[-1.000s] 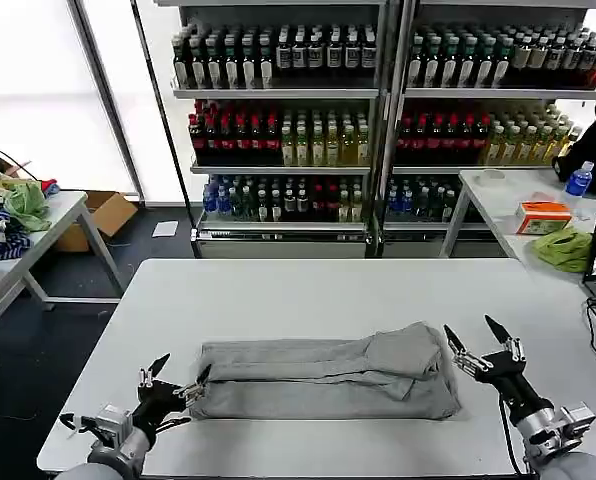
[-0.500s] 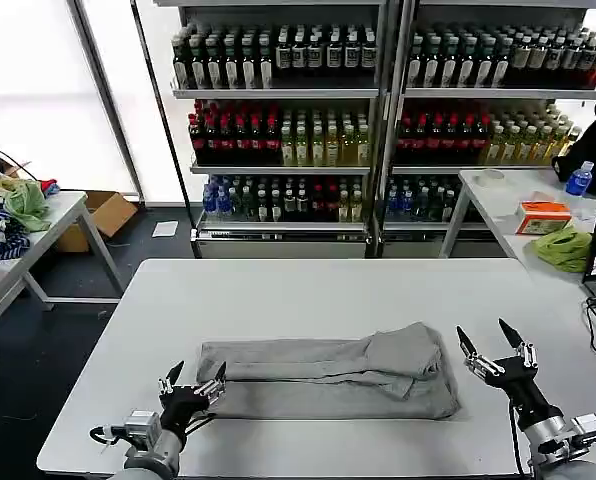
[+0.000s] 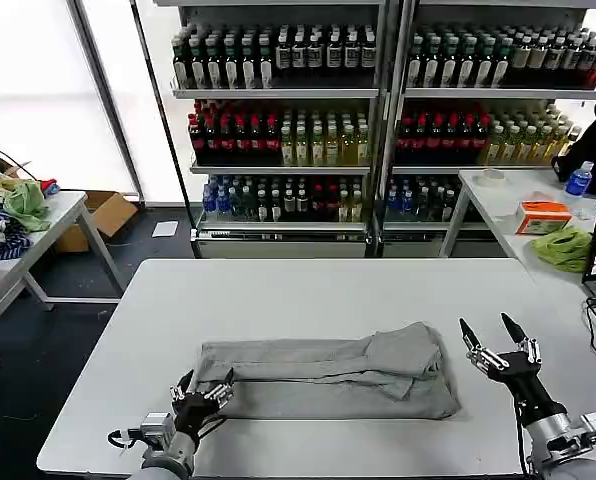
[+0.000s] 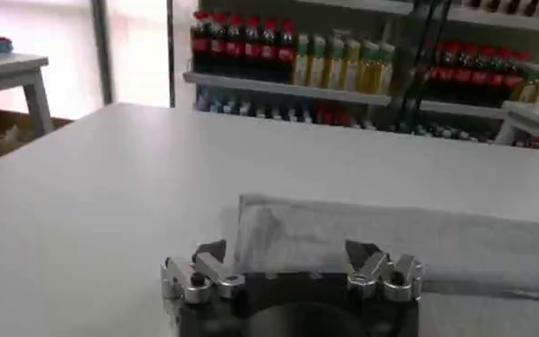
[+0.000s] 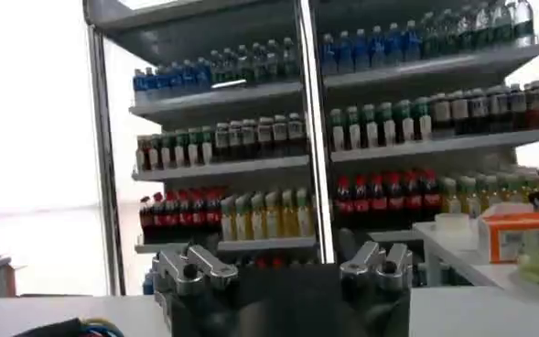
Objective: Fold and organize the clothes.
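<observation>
The folded grey T-shirt lies on the white table, its print folded out of sight. At its 9 o'clock end the left gripper stands open, holding nothing. At 3 o'clock the right gripper hangs spread wide, empty. Behind, shelves hold bottles.

Left gripper low, fingers spread. Right gripper raised, tilted upward, fingers spread.
</observation>
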`<state>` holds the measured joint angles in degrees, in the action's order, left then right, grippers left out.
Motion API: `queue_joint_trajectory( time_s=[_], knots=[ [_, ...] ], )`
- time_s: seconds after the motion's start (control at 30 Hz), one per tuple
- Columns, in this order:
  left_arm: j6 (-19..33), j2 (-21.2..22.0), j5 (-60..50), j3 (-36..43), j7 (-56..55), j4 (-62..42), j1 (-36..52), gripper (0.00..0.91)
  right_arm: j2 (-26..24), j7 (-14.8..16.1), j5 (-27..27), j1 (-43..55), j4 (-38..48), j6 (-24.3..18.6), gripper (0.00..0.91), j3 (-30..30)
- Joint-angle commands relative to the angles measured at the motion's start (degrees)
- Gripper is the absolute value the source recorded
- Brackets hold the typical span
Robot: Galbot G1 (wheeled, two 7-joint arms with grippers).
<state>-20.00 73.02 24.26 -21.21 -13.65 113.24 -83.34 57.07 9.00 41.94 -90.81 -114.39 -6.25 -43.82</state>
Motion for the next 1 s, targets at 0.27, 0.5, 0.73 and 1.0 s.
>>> queue_joint_trajectory(
  time_s=[0.27,0.5,0.73,1.0],
  knots=[
    [-1.75,0.9,1.62,1.17,4.01,-2.79,1.46,0.0,0.09,-0.52,3.64,0.28,-2.47,1.3,0.907,0.32],
    [-1.62,0.89,1.06,-0.07,7.49,-2.94,1.23,0.0,0.55,-0.56,4.41,1.13,-2.71,1.82,0.907,1.5],
    [-2.64,-2.94,2.99,-8.18,12.32,-1.47,-0.06,0.0,0.71,-0.45,5.07,1.85,-3.11,1.85,0.907,2.74],
    [-5.23,-7.97,9.04,-24.12,17.01,-2.76,0.93,0.0,0.63,-1.06,7.36,2.76,-4.62,3.16,0.907,3.52]
  ],
)
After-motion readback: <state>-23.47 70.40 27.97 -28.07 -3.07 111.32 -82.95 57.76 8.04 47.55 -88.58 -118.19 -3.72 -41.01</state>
